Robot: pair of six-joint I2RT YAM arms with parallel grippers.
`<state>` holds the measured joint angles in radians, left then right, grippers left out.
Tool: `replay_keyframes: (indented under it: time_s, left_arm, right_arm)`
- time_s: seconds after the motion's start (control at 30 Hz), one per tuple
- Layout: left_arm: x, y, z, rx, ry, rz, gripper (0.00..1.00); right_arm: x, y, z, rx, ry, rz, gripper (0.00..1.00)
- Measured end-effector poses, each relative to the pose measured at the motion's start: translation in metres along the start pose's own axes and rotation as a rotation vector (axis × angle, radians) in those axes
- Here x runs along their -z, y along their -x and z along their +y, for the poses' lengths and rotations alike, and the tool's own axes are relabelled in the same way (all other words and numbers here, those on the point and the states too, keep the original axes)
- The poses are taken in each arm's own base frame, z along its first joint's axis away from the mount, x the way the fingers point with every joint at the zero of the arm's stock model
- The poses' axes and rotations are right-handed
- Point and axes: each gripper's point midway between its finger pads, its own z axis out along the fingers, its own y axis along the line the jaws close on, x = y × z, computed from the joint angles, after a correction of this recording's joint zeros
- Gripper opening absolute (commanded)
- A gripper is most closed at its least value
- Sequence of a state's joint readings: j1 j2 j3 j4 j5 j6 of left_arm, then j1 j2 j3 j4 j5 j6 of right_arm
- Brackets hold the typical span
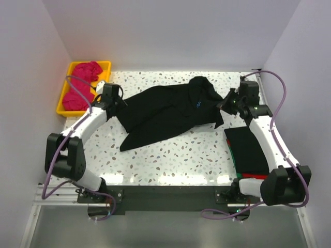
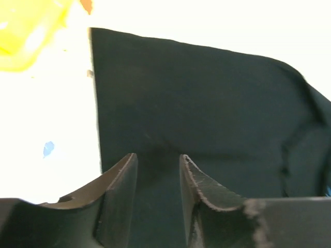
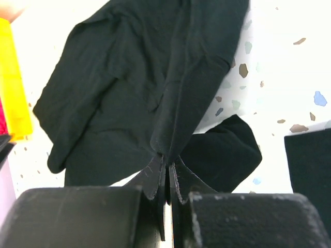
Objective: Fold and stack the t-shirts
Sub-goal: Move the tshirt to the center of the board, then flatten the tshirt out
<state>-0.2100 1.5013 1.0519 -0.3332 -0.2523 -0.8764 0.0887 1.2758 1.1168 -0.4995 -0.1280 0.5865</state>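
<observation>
large black t-shirt [image 1: 165, 116] spread just right of yellow tray [image 1: 105, 64], right gripper [image 3: 168, 161] clamped on its fold farthest from tray, left gripper [image 2: 158, 160] narrowly apart over tray-side hem, grip unclear, magenta t-shirt [image 1: 83, 85] in tray

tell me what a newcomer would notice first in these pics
The large black t-shirt sprawls crumpled across the middle of the speckled table, with the right gripper pinching its right edge and the left gripper open at its left edge. Next comes the magenta-pink t-shirt, heaped in the yellow tray at the far left corner.
</observation>
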Motion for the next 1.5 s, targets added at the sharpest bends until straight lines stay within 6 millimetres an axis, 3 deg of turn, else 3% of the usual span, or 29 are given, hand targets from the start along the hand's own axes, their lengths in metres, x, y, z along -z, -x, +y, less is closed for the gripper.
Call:
replay_keyframes:
  time_s: [0.1,0.33,0.43,0.5,0.8,0.9,1.23,1.4,1.5]
  left_arm:
    - [-0.03,0.0,0.011,-0.009,0.091,0.023,0.36]
    - [-0.108,0.006,-0.005,-0.048,0.17,0.06,0.26]
    - [-0.137,0.0,-0.005,-0.067,0.207,0.086,0.23]
    - [-0.149,-0.007,0.001,-0.082,0.238,0.105,0.21]
    - [-0.186,0.016,-0.029,-0.095,0.195,0.072,0.21]
    - [-0.203,0.028,-0.044,-0.11,0.153,0.053,0.25]
    - [-0.253,0.072,-0.084,-0.115,-0.119,0.003,0.56]
    - [-0.266,0.09,-0.099,-0.078,-0.295,0.002,0.69]
    - [-0.263,0.096,-0.105,-0.069,-0.384,0.019,0.76]
  right_arm:
    - [0.01,0.0,0.003,0.002,0.014,-0.014,0.0]
    - [0.032,-0.002,0.008,0.008,0.047,-0.031,0.0]
    - [0.04,-0.006,0.006,0.01,0.045,-0.028,0.0]
    - [0.044,-0.009,0.005,0.01,0.046,-0.028,0.0]
    - [0.043,-0.021,-0.002,0.007,0.034,0.0,0.0]
    - [0.038,-0.028,-0.007,0.003,0.023,0.024,0.0]
    - [0.016,-0.047,-0.022,-0.002,-0.026,0.097,0.0]
    - [0.011,-0.056,-0.033,0.002,-0.06,0.12,0.0]
    - [0.007,-0.058,-0.036,0.003,-0.068,0.129,0.0]
